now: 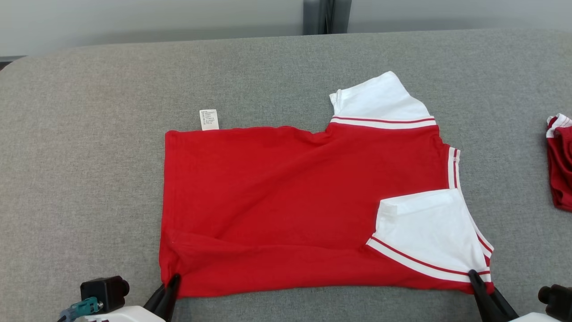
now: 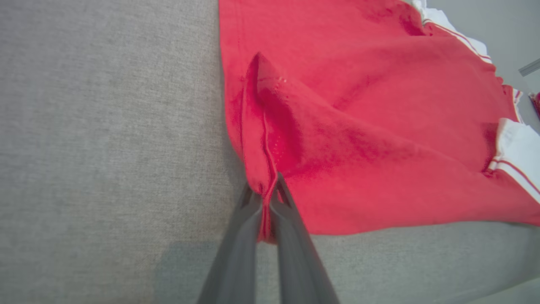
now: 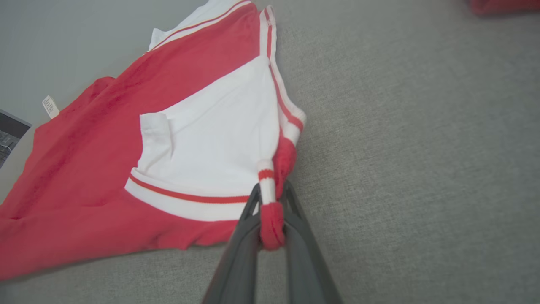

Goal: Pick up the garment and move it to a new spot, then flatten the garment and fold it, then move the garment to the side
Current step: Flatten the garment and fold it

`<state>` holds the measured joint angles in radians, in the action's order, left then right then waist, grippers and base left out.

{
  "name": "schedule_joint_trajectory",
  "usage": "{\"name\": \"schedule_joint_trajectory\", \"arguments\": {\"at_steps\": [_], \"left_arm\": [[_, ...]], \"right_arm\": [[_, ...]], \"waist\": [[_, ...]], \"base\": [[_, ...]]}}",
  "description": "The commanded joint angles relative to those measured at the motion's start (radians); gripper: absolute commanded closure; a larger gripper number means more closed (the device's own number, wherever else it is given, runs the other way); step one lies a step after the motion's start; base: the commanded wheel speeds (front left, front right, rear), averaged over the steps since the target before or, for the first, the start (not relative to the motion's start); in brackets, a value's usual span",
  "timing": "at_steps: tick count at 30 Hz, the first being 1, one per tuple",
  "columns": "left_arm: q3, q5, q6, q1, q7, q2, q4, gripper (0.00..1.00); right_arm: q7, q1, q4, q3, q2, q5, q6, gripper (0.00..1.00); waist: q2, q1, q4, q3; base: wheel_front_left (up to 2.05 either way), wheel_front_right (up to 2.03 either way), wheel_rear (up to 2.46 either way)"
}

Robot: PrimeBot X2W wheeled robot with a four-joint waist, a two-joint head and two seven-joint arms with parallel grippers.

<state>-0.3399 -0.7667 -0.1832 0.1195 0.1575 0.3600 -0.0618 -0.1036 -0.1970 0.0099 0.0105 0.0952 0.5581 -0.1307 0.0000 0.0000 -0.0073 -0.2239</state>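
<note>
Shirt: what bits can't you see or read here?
- Label, head view: print too small to read.
- Shirt corners, wrist views: pinched cloth partly hidden by the fingers of the left gripper and right gripper.
- Second red garment, head view: cut off by the right edge.
- Shirt's underside, every view: hidden against the grey surface.

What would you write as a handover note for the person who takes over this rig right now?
Left gripper: shut on the near left corner of the red shirt.
Right gripper: shut on its near right corner.
The shirt lies spread on the grey cushion; near sleeve folded in over the body, far sleeve sticking out.
Done: laid out, both near corners gripped.
Left: fold it, then move it aside.
</note>
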Motion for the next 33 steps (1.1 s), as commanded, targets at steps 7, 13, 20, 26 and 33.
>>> {"name": "schedule_joint_trajectory", "arguments": {"at_steps": [7,13,20,26,33], "left_arm": [[0.002,0.014,-0.02,-0.012,0.004,0.015,0.011,0.0],[0.037,0.078,-0.067,-0.063,-0.075,0.02,-0.008,0.0],[0.042,0.152,-0.092,-0.164,-0.124,0.029,-0.018,0.0],[0.017,0.198,-0.084,-0.298,-0.101,0.033,0.005,0.0],[-0.01,0.168,-0.024,-0.476,-0.014,0.024,0.094,0.0]], "right_arm": [[-0.01,-0.005,-0.024,0.019,-0.02,-0.041,0.0,0.0],[0.085,0.041,-0.077,0.059,-0.027,-0.114,0.0,0.0],[0.144,0.156,-0.078,0.057,-0.015,-0.156,0.0,0.0],[0.155,0.349,-0.002,0.022,0.036,-0.14,0.0,0.0],[0.135,0.636,0.176,-0.046,0.123,-0.086,0.0,0.0]], "waist": [[0.0,0.0,-0.008,0.016],[0.0,0.0,-0.016,0.018],[0.0,0.0,-0.026,0.011],[0.0,0.0,-0.032,-0.031],[0.0,0.0,-0.003,-0.113]], "base": [[0.0,0.0,0.0],[0.0,0.0,0.0],[0.0,0.0,0.0],[0.0,0.0,0.0],[0.0,0.0,0.0]]}}
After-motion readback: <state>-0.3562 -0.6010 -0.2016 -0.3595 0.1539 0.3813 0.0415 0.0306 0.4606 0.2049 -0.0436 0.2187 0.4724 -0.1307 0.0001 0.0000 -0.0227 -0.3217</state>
